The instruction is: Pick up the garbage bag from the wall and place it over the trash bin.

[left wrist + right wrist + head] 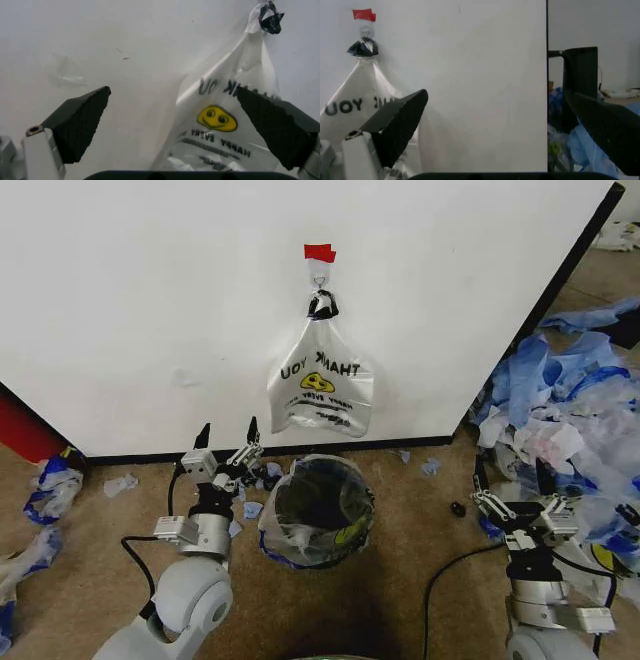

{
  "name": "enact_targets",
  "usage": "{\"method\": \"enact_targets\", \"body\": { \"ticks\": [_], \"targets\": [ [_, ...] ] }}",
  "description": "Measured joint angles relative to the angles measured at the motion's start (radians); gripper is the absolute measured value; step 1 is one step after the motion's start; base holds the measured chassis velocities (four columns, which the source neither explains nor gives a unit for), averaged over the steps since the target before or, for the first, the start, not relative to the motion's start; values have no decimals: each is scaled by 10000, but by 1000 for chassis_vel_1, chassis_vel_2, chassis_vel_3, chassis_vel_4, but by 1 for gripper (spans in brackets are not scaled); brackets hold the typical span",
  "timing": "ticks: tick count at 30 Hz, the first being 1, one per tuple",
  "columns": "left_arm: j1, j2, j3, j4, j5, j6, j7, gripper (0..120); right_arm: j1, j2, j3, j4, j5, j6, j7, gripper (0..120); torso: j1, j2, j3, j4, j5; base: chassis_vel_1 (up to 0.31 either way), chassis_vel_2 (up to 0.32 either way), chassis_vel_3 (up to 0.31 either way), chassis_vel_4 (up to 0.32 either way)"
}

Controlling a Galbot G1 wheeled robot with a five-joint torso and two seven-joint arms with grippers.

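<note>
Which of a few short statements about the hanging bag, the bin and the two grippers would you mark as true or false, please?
1. The bag hangs from the hook on the wall. True.
2. The left gripper is shut on the hanging bag. False: its jaws stand open and it is below and to the left of the bag, apart from it.
3. The trash bin already has a plastic bag in it. True: clear plastic drapes over its rim.
4. The right gripper holds a blue scrap. False: its jaws are open and empty, beside the scrap pile.
5. A red tape patch sits below the hanging bag. False: it is above the hook.
</note>
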Motion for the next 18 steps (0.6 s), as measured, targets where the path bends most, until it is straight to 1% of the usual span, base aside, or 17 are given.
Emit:
{"method": "enact_targets", "body": {
  "ticks": [18],
  "targets": [
    [0,0,0,0,0,0,0,100,0,0,0,0,0,0,0,100,0,0,0,0,0,0,0,0,0]
  ]
}}
